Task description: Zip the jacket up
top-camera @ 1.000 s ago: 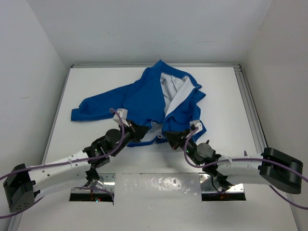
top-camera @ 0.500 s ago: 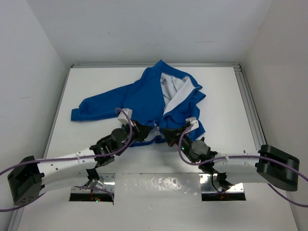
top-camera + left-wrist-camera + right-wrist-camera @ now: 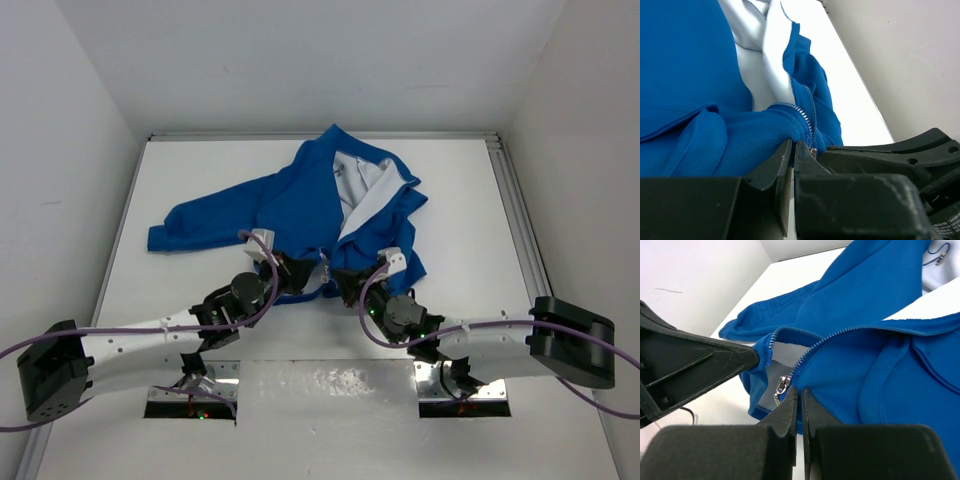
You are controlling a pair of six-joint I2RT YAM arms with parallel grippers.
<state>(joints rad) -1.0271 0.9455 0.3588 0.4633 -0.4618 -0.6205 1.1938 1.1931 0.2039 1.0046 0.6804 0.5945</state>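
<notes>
The bright blue jacket [image 3: 300, 205] lies on the table, its front open and the white lining [image 3: 365, 195] showing. My left gripper [image 3: 300, 275] is shut on the left side of the bottom hem [image 3: 765, 127], beside the zipper teeth [image 3: 807, 117]. My right gripper [image 3: 345, 283] is shut on the right side of the hem [image 3: 840, 375], just right of the small metal zipper pull [image 3: 781, 388]. The two grippers are close together, tips nearly touching. The right gripper's finger [image 3: 890, 155] shows in the left wrist view, and the left gripper's finger [image 3: 695, 365] shows in the right wrist view.
The jacket's left sleeve [image 3: 190, 228] stretches toward the left wall. A white wall rings the table on the left, back and right, with a metal rail [image 3: 520, 220] along the right edge. Both arms lie low across the near part of the table.
Both grippers have moved toward each other and a little away from the arm bases. The two bottom corners of the jacket front have come closer together.
</notes>
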